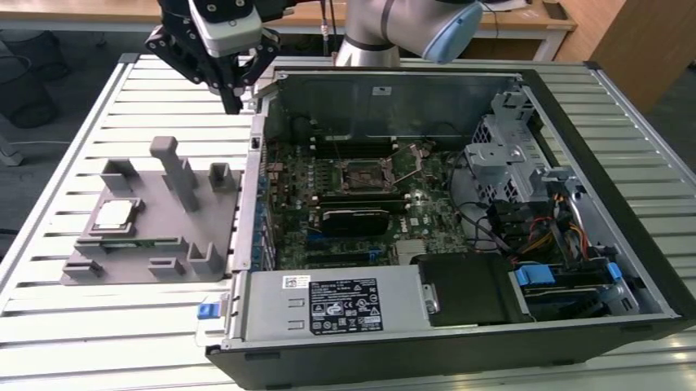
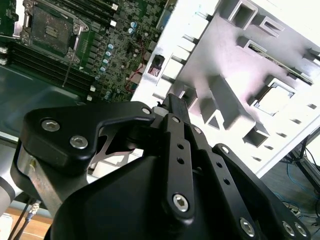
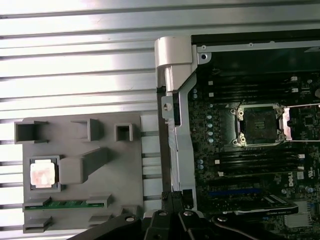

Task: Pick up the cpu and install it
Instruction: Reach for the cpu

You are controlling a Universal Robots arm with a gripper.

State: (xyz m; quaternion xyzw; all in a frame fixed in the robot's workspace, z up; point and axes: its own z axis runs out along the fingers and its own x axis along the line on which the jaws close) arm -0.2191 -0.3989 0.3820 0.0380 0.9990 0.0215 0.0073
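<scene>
Item under inspection: the cpu (image 1: 114, 214), a small flat square chip with a pale silvery top and a thin tan rim. It lies flat in a square recess of the grey fixture (image 1: 163, 248) on the slatted table (image 1: 65, 122), at the exterior view's left of the open computer case (image 1: 609, 163). The socket (image 1: 359, 173) on the motherboard is uncovered and holds no chip. The gripper (image 1: 231, 106) hangs above the table beside the case's corner, well apart from the cpu, its fingers drawn together on nothing.
</scene>
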